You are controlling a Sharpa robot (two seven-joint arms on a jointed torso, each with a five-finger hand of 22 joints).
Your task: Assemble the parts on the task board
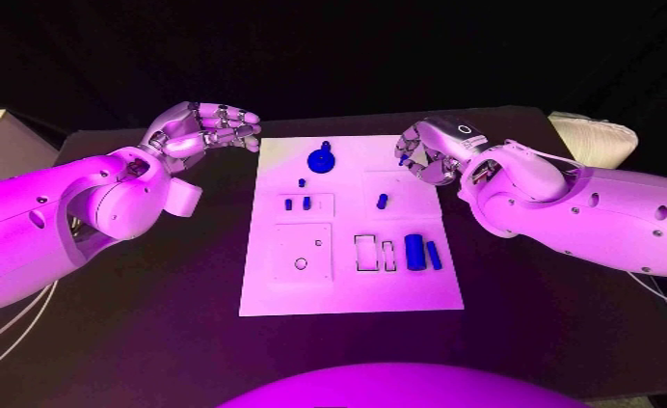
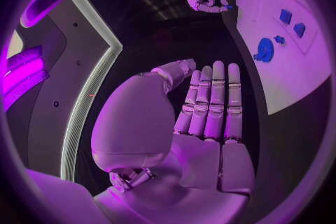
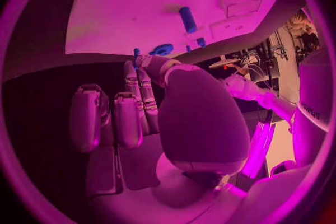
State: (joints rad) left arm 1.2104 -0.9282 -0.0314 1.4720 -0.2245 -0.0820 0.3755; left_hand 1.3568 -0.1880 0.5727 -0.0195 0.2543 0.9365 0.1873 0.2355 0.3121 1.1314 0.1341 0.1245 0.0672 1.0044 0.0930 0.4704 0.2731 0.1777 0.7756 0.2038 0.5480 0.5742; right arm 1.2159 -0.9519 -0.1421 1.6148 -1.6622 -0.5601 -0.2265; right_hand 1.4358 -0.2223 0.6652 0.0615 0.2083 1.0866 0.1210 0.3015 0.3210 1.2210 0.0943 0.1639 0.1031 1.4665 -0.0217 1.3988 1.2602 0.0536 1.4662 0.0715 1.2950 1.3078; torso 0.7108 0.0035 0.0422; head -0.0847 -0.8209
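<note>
Centrally on the black desk (image 1: pixel 153 292) the white board (image 1: pixel 348 292) is lying, with its long side running away from the robot. At the board's far right corner the right hand (image 1: pixel 428 152) is being held just above the edge, and a small blue part (image 3: pixel 136 51) is being pinched between its thumb and a fingertip, while the other fingers are being kept curled in beside it. The left hand (image 1: pixel 206 133) is being held off the board's far left corner, above the desk and apart from the board; nothing is being gripped by it, and in the left wrist view its fingers (image 2: pixel 210 101) are being kept straight and side by side, with the thumb set off to one side. On the board's far end a round blue part (image 1: pixel 323 159) is lying, roughly midway between the two hands. Nearer the middle, three short pegs (image 1: pixel 289 203) are standing on the left half and one peg (image 1: pixel 383 201) on the right half. Toward the near right, a thick cylinder (image 1: pixel 414 252) and a thin cylinder (image 1: pixel 434 255) are lying side by side, next to two outlined recesses (image 1: pixel 365 252).
</note>
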